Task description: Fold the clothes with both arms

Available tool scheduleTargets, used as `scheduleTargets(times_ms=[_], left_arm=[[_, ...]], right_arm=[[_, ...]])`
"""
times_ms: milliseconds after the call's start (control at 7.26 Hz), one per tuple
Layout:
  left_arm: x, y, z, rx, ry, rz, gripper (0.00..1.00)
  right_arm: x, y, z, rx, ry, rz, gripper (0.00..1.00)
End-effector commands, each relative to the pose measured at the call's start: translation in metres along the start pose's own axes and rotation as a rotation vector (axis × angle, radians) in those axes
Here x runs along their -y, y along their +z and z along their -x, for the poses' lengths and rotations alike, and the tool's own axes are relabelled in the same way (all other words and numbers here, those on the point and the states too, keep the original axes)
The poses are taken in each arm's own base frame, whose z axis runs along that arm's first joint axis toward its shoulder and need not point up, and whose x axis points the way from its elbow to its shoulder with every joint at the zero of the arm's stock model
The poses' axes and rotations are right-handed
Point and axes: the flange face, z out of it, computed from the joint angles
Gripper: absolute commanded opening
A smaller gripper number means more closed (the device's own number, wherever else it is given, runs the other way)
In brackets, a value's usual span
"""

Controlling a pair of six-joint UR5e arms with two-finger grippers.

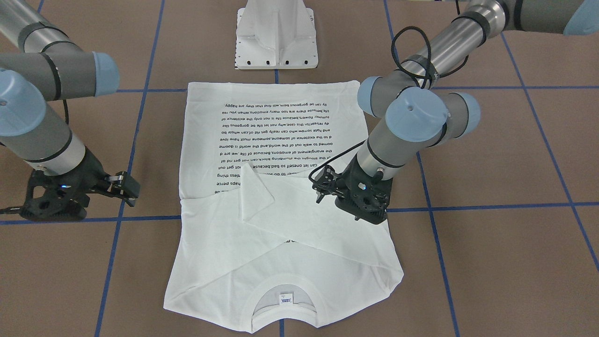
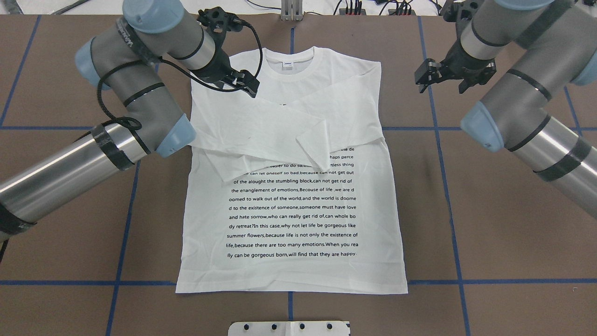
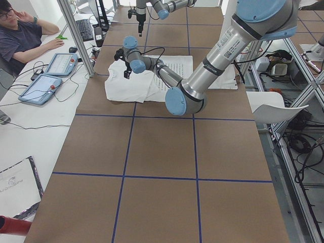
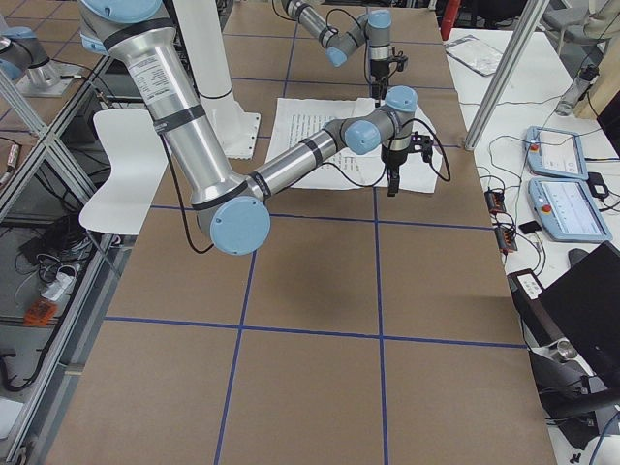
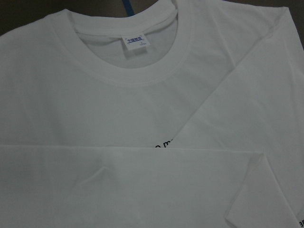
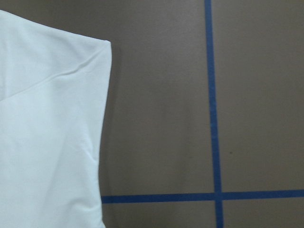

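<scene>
T-shirt (image 2: 294, 205), white, flat on brown tabletop (image 2: 489, 224), sleeves (image 2: 280, 135) folded across chest; left end effector (image 2: 248, 83) above its shoulder, right end effector (image 2: 425, 72) beside it, both fully open, empty

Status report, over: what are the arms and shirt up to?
Left gripper empty, over shirt shoulder. Right gripper empty, beside it. Sleeves folded across chest. Nothing obstructing.

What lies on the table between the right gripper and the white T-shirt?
The stretch between the right gripper and the T-shirt is bare. Only brown table shows there, in the front-facing and overhead views.
</scene>
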Motion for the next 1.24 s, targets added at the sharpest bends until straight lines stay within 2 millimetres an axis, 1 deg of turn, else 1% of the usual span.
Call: scheduleTargets(times_ms=[0, 138, 276, 413, 551, 689, 827, 965, 1103], left_arm=[[-0.002, -0.04, 0.067, 0.011, 0.096, 0.009, 1.0], [-0.004, -0.048, 0.086, 0.011, 0.122, 0.014, 1.0], [-0.004, -0.049, 0.089, 0.013, 0.122, 0.012, 1.0], [-0.005, -0.049, 0.089, 0.011, 0.122, 0.013, 1.0], [-0.005, -0.05, 0.09, 0.012, 0.121, 0.012, 1.0], [-0.005, -0.05, 0.09, 0.012, 0.121, 0.012, 1.0], [-0.005, -0.05, 0.09, 0.012, 0.121, 0.012, 1.0], [-0.005, -0.05, 0.091, 0.013, 0.12, 0.013, 1.0], [-0.005, -0.051, 0.09, 0.012, 0.121, 0.012, 1.0]], right_arm=[[0.001, 0.029, 0.087, -0.047, 0.05, -0.028, 1.0], [-0.001, 0.043, 0.122, -0.077, 0.064, -0.046, 1.0], [-0.004, 0.057, 0.157, -0.104, 0.077, -0.061, 1.0], [-0.013, 0.07, 0.192, -0.131, 0.068, -0.081, 1.0], [-0.031, 0.083, 0.227, -0.146, 0.076, -0.094, 1.0], [-0.044, 0.086, 0.263, -0.144, 0.079, -0.108, 1.0], [-0.059, 0.094, 0.283, -0.124, 0.098, -0.12, 1.0], [-0.069, 0.107, 0.29, -0.118, 0.092, -0.126, 1.0], [-0.074, 0.109, 0.294, -0.123, 0.088, -0.137, 1.0]])
